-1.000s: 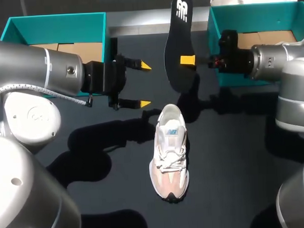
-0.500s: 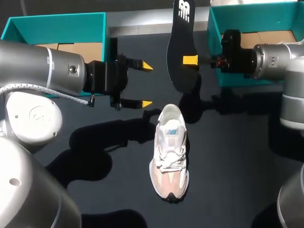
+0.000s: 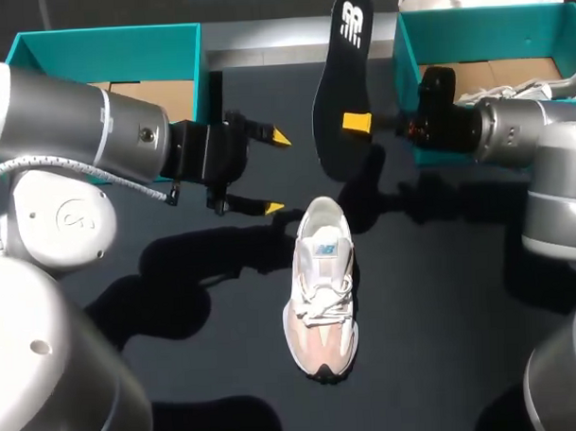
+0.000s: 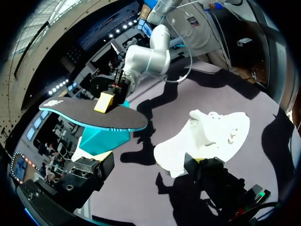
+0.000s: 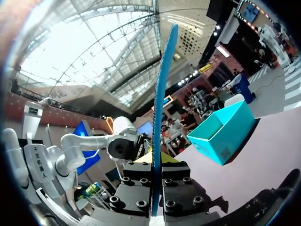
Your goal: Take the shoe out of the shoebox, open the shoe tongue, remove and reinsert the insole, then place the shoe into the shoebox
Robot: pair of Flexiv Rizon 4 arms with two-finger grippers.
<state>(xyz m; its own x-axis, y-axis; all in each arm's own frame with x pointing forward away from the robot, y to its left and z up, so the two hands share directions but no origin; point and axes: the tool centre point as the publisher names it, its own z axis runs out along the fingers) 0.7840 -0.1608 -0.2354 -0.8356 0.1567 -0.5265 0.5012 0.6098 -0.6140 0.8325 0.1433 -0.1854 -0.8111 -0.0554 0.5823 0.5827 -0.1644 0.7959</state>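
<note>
A white and pink shoe (image 3: 321, 290) lies on the dark table, its heel toward the back; in the left wrist view the shoe (image 4: 207, 136) is just ahead of my fingers. Its black insole (image 3: 339, 91) hangs upright in the air behind the heel, with my right gripper (image 3: 357, 121) shut on its edge. The right wrist view shows the insole (image 5: 162, 94) edge-on, pinched between the fingers of the right gripper (image 5: 157, 162). My left gripper (image 3: 276, 171) hovers open and empty, left of the insole and just behind the heel. From the left wrist the insole (image 4: 94, 117) floats left of the shoe.
A teal shoebox (image 3: 102, 52) stands at the back left behind my left arm. A second teal box (image 3: 471, 25) stands at the back right, with pale contents showing behind my right arm. Bare dark table (image 3: 442, 295) lies either side of the shoe.
My left gripper has shifted slightly toward the shoe's heel, still open. The right gripper has barely moved the insole, keeping hold of it.
</note>
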